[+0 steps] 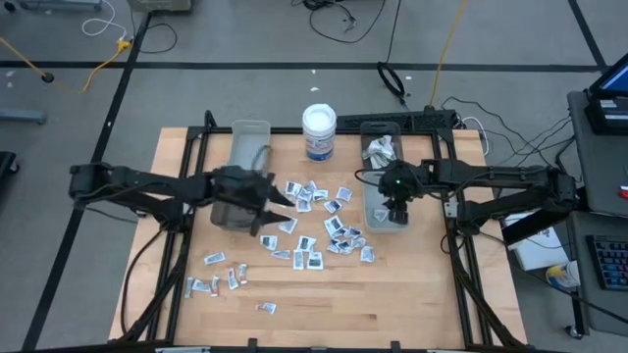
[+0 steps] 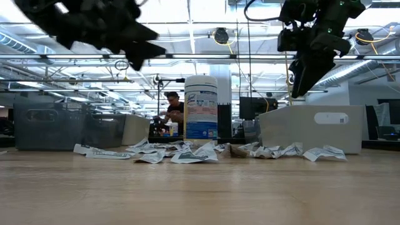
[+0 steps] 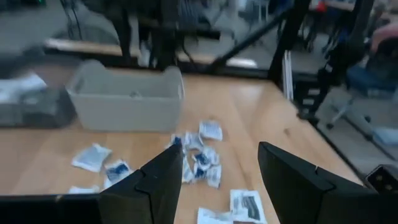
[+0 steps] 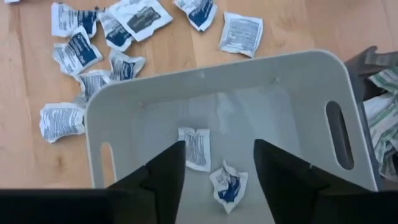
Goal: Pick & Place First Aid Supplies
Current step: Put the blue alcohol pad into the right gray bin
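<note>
The first aid supplies (image 1: 316, 227) lie as many small flat packets across the middle of the wooden table, with a smaller group (image 1: 221, 279) near the front left. My right gripper (image 4: 219, 149) hangs open above a light grey bin (image 4: 217, 81) at the table's right. Two packets lie on the bin's floor, one flat (image 4: 198, 148) and one crumpled (image 4: 229, 182). My left gripper (image 1: 285, 196) is open and raised above the table (image 1: 412, 294), left of the scattered packets (image 3: 200, 158), holding nothing.
A white round tub (image 1: 319, 132) with a blue label stands at the far middle. A see-through grey bin (image 1: 250, 132) sits under my left arm. Behind the light grey bin, a dark bin (image 1: 365, 129) holds pale sachets (image 4: 382, 112). Bare wood lies along the near edge.
</note>
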